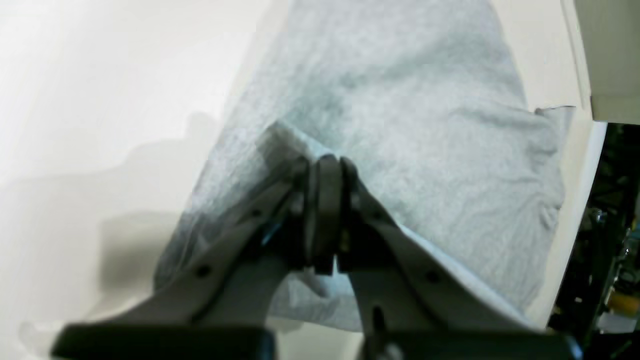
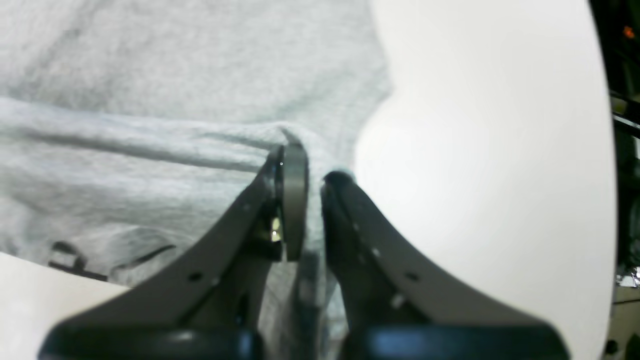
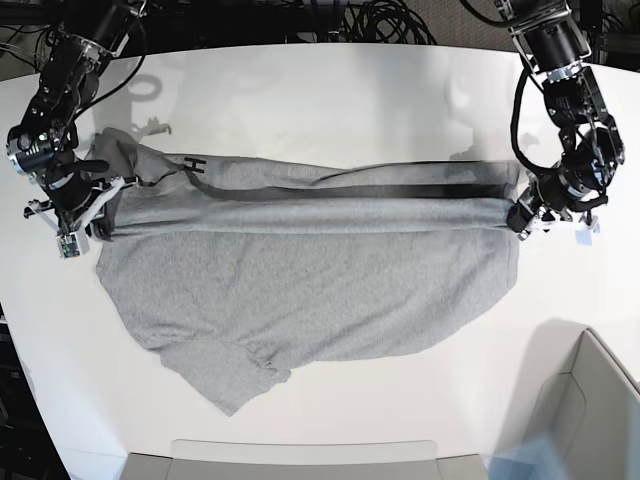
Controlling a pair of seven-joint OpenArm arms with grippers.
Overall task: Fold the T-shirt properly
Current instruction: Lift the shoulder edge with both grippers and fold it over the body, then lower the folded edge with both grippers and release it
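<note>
The grey T-shirt lies spread across the middle of the white surface, its upper edge lifted into a taut fold with a bit of black lettering showing near one end. The right hand is clamped on that fold at one end and the left hand on the other. Black cables crowd the far edge, and what seems to be a pale bin sits at the near corner, its contents hidden.

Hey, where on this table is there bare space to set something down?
Free: the table strip behind the T-shirt, and the front-left corner near the sleeve. Crowded: the middle, covered by cloth, and both side edges, where the left gripper and right gripper pinch the fold.
</note>
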